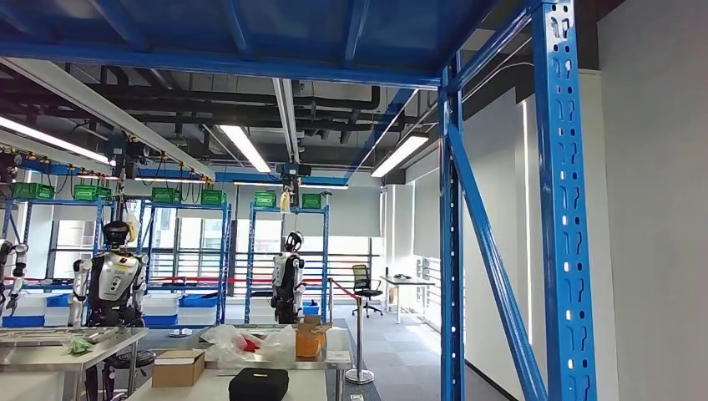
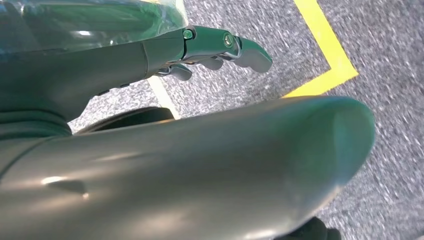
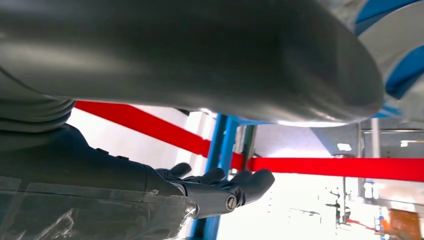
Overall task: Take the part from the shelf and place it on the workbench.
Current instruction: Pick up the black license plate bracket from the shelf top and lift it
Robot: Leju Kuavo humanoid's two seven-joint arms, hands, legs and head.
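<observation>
Overhead, blue shelf (image 1: 563, 209) upright, left hand (image 2: 200, 45) empty, fingers (image 2: 252, 52) apart

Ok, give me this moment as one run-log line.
phase: before pick | left hand: holds nothing, over grey floor | right hand: holds nothing | blue shelf upright: close ahead | part: unseen

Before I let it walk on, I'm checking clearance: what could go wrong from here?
The blue shelf upright stands close on the right, so a turn might clip it. The head view looks high, so the floor near the feet goes unseen. The red barrier belt hangs near the right robot hand and could snag.
</observation>
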